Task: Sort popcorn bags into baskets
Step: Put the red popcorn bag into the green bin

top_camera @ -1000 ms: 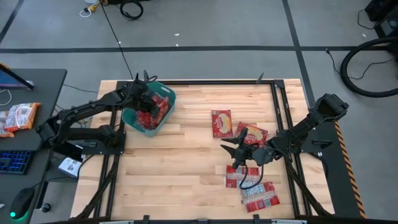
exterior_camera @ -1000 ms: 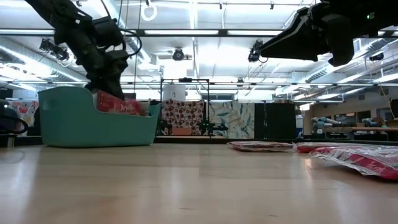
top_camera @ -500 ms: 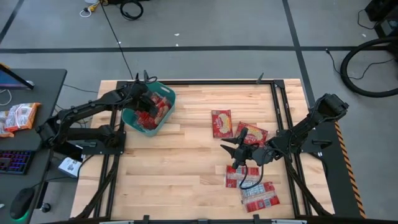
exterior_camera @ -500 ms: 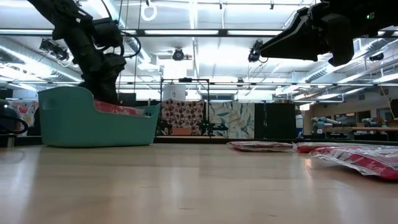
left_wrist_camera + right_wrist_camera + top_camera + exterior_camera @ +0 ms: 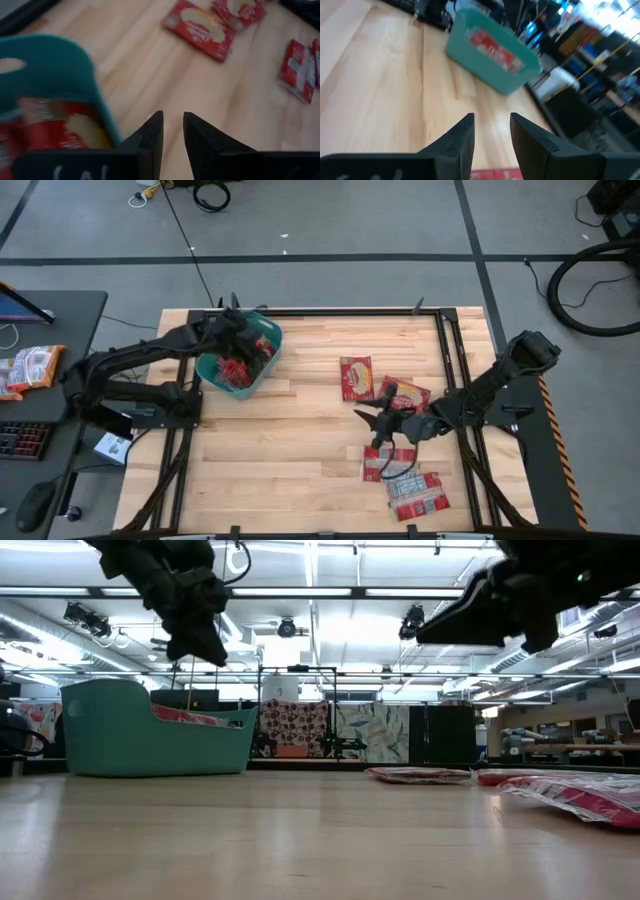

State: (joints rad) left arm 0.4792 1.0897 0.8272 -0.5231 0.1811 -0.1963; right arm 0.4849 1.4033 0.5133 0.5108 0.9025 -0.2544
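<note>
Counter (image 5: 300,430) is the wood top, with the teal basket (image 5: 237,358) at my left-rear part of it, already holding several red popcorn bags (image 5: 247,355). Loose popcorn bags lie well apart from the basket on my right side: one flat by itself (image 5: 356,378), one just beside it (image 5: 405,393), two more nearer the front edge (image 5: 417,495).

Step in hand, as I judge it: between a drop into the basket and the next pick. My left gripper (image 5: 171,135) hangs above the basket's near rim, fingers a narrow gap apart, nothing between them, touching nothing; in the low view it sits clear above the basket wall (image 5: 150,735).

My right gripper (image 5: 490,131) hovers over the loose bags on the right, by the front edge of the rear pair, fingers parted a moderate gap, empty, not touching any bag that I can see.

Next move, my guess: right gripper drops onto a loose bag and pinches its edge, flat bags so low approach needed; left arm stays clear of the basket path
</note>
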